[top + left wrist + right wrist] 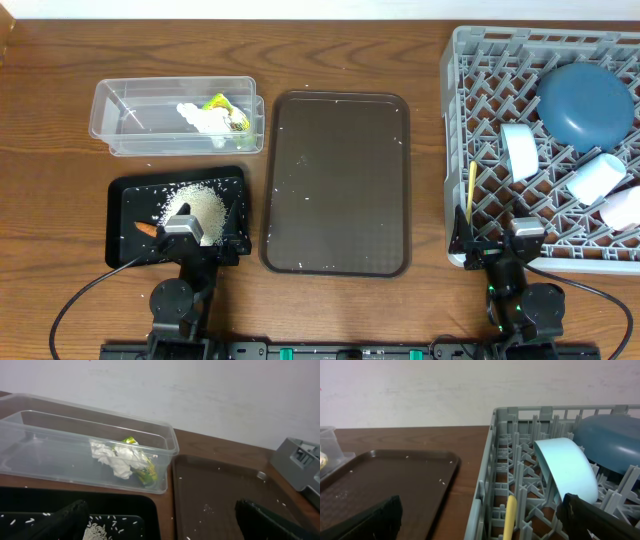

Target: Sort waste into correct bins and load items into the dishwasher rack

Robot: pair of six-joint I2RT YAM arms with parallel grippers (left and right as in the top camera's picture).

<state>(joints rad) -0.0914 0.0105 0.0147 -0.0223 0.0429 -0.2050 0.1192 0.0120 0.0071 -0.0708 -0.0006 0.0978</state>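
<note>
Left gripper (200, 240) and right gripper (500, 246) are hanging wide apart, empty, while wrapper (222, 105) and tissue (197, 116) are lying in the clear tub (120, 95), rice (205, 208) on the black tray (125, 215), plate (585, 100) and spoon (472, 190) in the rack (460, 60), so seemingly only parking is remaining.

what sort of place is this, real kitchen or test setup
Probably a test bench staged as kitchen cleanup: a dishwasher rack and serving tray sit on a wooden table, with a plain white wall behind.
</note>
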